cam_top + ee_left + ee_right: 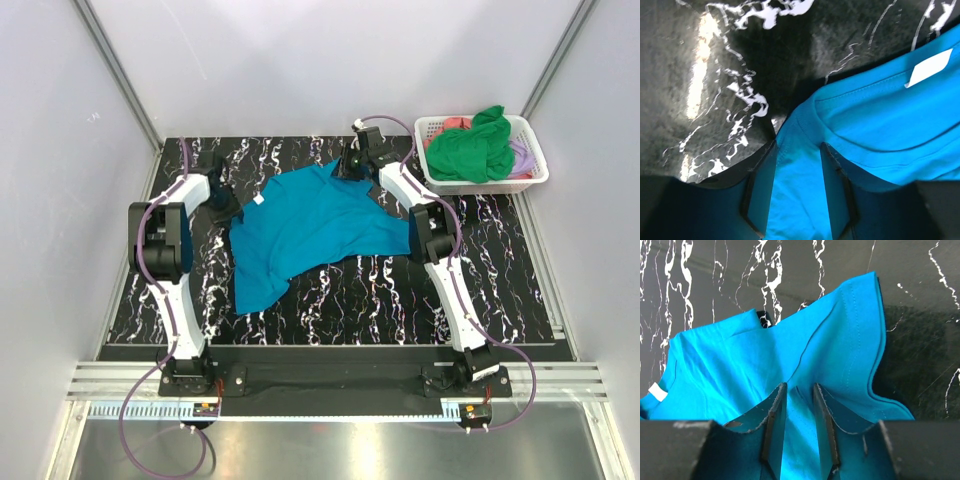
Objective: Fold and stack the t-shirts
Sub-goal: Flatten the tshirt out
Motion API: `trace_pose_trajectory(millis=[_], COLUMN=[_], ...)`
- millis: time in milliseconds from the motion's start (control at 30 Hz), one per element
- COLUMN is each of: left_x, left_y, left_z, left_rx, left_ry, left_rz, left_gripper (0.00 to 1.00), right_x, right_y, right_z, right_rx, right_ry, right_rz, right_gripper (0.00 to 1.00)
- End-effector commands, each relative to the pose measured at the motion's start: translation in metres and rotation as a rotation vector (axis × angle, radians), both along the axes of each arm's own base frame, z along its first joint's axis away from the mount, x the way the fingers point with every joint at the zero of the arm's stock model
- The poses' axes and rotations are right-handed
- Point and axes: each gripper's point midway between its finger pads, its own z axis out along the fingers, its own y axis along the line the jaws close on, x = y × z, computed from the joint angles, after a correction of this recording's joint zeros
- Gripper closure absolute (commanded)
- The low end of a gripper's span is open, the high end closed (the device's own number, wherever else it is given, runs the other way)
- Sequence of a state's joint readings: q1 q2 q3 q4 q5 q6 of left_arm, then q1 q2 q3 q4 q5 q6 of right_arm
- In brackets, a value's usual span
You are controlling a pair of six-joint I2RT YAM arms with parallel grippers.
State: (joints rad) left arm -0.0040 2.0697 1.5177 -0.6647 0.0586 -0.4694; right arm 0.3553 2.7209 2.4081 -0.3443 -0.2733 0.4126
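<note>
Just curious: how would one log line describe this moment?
teal t-shirt flat on table | left fingers astride collar, grip unclear | right fingers astride far edge | basket holds green shirt

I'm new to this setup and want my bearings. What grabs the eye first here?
A teal shirt lies rumpled across the middle of the black marbled table. The left gripper sits at its collar and the right gripper at a far edge, cloth between the jaws of each. In the far right corner, a white basket holds a heaped green shirt.
</note>
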Motion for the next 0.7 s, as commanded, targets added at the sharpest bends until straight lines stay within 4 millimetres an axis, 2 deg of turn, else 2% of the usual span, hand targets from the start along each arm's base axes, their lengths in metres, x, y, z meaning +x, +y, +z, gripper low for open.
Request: trace_pose_trajectory(millis=[0,167,267,333,433,467,533,567,667], left_x=[-0.014,-0.022,-0.026,-0.031,-0.041,-0.044,-0.058,-0.063,-0.082], left_y=[0.009,0.008,0.01,0.011,0.023,0.031,0.035,0.038,0.037], left_z=[0.007,0.003,0.002,0.003,0.007,0.008,0.008,0.007,0.002], left_rx=[0.042,0.038,0.046,0.052,0.095,0.098,0.095,0.084,0.057], left_ry=[0.017,0.023,0.032,0.044,0.055,0.061,0.085,0.094,0.134], left_rz=[0.022,0.024,0.025,0.028,0.065,0.094,0.133,0.148,0.182], left_gripper=[0.55,0.55,0.56,0.57,0.57,0.57,0.57,0.57,0.57], right_x=[-0.007,-0.008,-0.006,-0.005,-0.002,0.001,0.001,-0.001,-0.01], right_y=[0.006,0.003,0.0,0.001,0.003,0.004,0.006,0.005,0.005], right_z=[0.034,0.036,0.039,0.047,0.069,0.085,0.103,0.12,0.146], right_rx=[0.003,-0.009,-0.022,-0.017,0.001,0.013,0.029,0.039,0.056], right_ry=[-0.042,-0.042,-0.055,-0.074,-0.11,-0.137,-0.163,-0.183,-0.202], right_rz=[0.05,0.049,0.036,0.039,0.034,0.035,0.037,0.037,0.048], right_gripper=[0.64,0.65,0.81,1.0,1.0,1.0,1.0,1.0,1.0])
